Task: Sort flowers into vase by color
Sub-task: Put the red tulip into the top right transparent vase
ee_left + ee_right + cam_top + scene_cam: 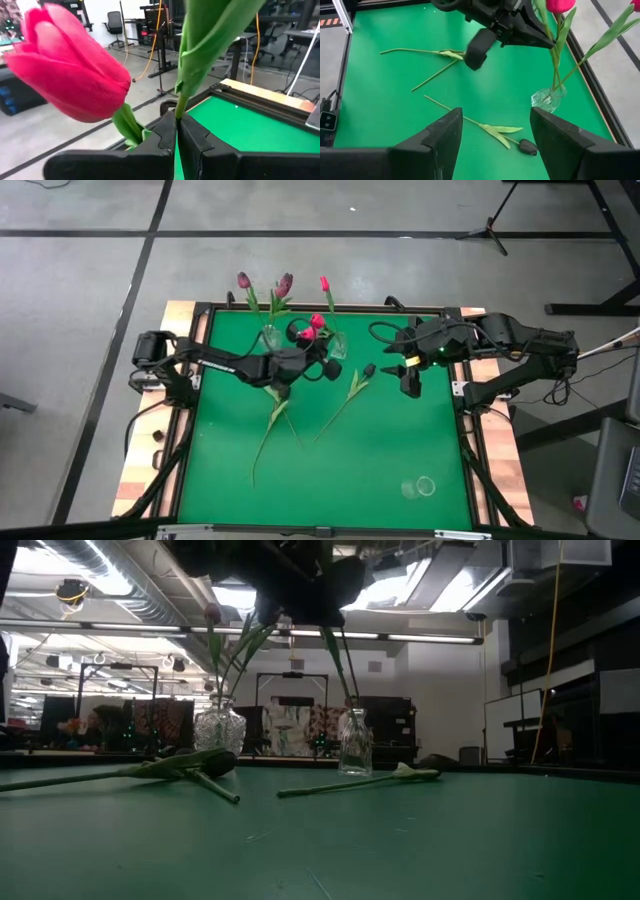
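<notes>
— Two vases are standing at the mat's far edge, the round vase (270,336) carrying purple flowers (283,284), the slim vase (338,344) a pink one (325,283).
— Left gripper (312,346)?
— Pinching a pink flower (70,82) by its stem, its lower end in the slim vase.
— Right gripper (492,137)?
— Fingers are spreading wide above a dark flower (527,146) lying on the green mat (390,450). Other stems (270,425) are lying nearby.
</notes>
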Controlling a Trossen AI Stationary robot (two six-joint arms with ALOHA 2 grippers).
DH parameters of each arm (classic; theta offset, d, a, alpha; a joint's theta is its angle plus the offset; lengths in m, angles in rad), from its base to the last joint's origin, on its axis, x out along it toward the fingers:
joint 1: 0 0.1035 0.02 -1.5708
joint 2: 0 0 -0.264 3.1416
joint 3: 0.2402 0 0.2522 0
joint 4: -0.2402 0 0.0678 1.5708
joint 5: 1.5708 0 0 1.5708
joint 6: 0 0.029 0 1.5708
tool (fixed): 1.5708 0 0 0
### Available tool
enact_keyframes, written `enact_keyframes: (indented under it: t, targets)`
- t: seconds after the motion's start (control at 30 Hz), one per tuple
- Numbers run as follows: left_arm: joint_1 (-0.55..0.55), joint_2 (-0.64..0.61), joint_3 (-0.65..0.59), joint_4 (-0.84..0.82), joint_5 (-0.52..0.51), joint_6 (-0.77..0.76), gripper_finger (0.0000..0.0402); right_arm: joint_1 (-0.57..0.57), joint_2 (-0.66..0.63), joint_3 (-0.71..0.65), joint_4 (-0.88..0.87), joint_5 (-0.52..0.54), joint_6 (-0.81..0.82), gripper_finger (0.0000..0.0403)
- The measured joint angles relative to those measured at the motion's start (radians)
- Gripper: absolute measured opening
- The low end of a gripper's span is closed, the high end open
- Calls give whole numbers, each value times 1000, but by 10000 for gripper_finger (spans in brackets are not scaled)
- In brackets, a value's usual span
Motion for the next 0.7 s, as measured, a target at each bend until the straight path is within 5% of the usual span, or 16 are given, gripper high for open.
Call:
enact_keyframes:
  t: [0.7]
  targets:
    - [70, 3, 0, -129, 121, -179, 3, 0, 0, 0, -16, -7, -3, 234]
